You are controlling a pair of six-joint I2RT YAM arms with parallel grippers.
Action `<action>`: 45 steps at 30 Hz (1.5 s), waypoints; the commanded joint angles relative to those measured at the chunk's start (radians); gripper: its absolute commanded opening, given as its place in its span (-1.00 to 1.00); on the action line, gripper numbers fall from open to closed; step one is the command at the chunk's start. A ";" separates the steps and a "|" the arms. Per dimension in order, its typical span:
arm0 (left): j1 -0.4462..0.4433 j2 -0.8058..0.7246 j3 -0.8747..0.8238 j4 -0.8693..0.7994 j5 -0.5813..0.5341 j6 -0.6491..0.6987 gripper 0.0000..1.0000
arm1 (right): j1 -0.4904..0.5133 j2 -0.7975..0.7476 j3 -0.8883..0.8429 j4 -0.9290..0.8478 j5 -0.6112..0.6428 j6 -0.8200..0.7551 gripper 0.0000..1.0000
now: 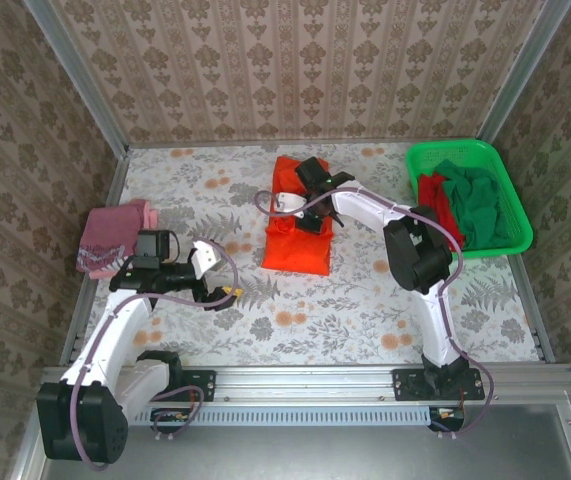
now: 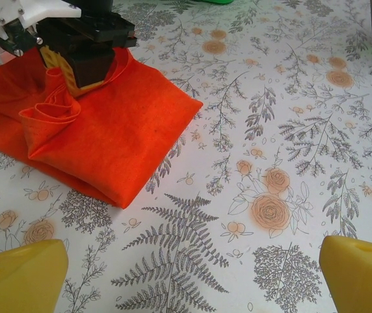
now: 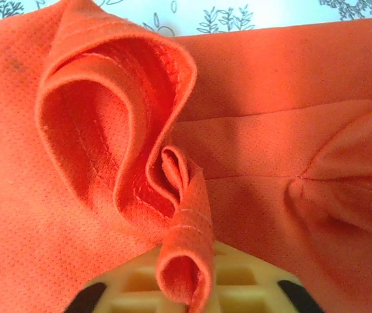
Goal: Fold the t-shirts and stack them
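The bright orange t-shirt lies folded in the middle of the table. My right gripper sits on its far part, shut on a pinched ruffle of orange cloth that stands up from the fold. From the left wrist view, that gripper pins the bunched cloth on the orange t-shirt. Left of the shirt and apart from it, my left gripper hangs open over bare tablecloth, its yellow fingertips wide apart. A pink-maroon t-shirt lies folded at the left edge.
A bright green mesh basket at the back right holds a red t-shirt and a dark green t-shirt, both crumpled. Wallpapered walls with metal posts close in the flowered table on three sides.
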 commanded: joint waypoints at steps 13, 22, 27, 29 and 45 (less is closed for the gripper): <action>0.011 0.015 0.009 0.001 0.044 0.012 0.99 | 0.028 -0.253 -0.213 0.269 -0.024 0.031 0.48; 0.016 0.005 -0.012 0.024 0.040 0.012 0.99 | 0.144 -0.319 -0.430 0.218 -0.128 -0.033 0.33; 0.018 0.023 -0.004 0.015 0.047 0.022 1.00 | 0.165 -0.299 -0.506 0.253 -0.161 -0.078 0.28; 0.019 0.017 -0.010 0.019 0.046 0.021 1.00 | 0.165 -0.283 -0.507 0.253 -0.141 -0.083 0.26; 0.018 -0.029 -0.038 0.056 0.004 -0.016 0.99 | 0.168 -0.195 -0.504 0.297 0.089 -0.101 -0.46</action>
